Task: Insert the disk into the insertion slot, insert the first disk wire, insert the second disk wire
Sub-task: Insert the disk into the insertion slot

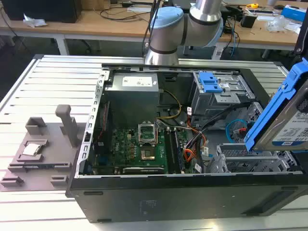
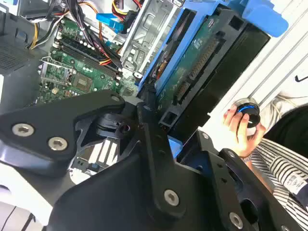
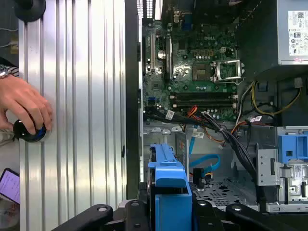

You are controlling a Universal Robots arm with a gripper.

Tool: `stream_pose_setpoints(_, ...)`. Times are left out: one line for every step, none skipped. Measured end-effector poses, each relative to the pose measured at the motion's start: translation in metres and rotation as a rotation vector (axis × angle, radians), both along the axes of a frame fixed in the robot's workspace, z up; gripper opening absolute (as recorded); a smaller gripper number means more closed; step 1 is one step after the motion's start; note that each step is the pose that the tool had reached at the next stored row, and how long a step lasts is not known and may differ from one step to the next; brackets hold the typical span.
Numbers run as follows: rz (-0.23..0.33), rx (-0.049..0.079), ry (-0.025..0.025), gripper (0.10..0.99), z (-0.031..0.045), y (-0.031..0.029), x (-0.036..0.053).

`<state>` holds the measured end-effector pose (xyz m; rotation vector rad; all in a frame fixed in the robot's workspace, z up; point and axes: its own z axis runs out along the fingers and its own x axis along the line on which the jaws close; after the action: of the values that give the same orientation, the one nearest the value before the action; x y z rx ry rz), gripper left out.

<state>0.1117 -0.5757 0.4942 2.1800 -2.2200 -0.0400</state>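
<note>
Ribbed metal table carries an open computer; the claw clamps the tilted disk, slot just below.

- A robotics lab or workshop — a robot arm works at a ribbed aluminium tabletop.
- An opened computer case lies there, its motherboard bare.
- Wooden tabletops behind carry loose cables.

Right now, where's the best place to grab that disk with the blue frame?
Probably one end of its blue carrier, coming from that end and pinching across the thin way, as the gripper does. The disk is flat, so its two wide faces give a steady hold.
</note>
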Motion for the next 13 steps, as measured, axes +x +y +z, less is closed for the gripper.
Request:
stream_pose_setpoints(0.000, 0.000, 0.0000, 0.365, -0.0017, 0.0000, 0.0000)
stream_pose_setpoints(0.000, 0.000, 0.0000, 0.365, -0.0038, 0.0000, 0.0000)
stream_pose_setpoints(0.000, 0.000, 0.0000, 0.365, -0.0047, 0.0000, 0.0000)
stream_pose_setpoints(0.000, 0.000, 0.0000, 0.365, -0.0053, 0.0000, 0.0000)
stream_pose_setpoints(0.000, 0.000, 0.0000, 0.365, -0.0056, 0.0000, 0.0000)
stream_pose_setpoints(0.000, 0.000, 0.0000, 0.365, -0.0060, 0.0000, 0.0000)
stream_pose_setpoints(0.000, 0.000, 0.0000, 0.365, -0.0066, 0.0000, 0.0000)
stream_pose_setpoints(0.000, 0.000, 0.0000, 0.365, -0.0068, 0.0000, 0.0000)
stream_pose_setpoints(0.000, 0.000, 0.0000, 0.365, -0.0071, 0.0000, 0.0000)
stream_pose_setpoints(0.000, 0.000, 0.0000, 0.365, -0.0075, 0.0000, 0.0000)
stream_pose_setpoints(0.000, 0.000, 0.0000, 0.365, -0.0078, 0.0000, 0.0000)
stream_pose_setpoints(0.000, 0.000, 0.0000, 0.365, -0.0081, 0.0000, 0.0000)
stream_pose_setpoints(0.000, 0.000, 0.0000, 0.365, -0.0084, 0.0000, 0.0000)
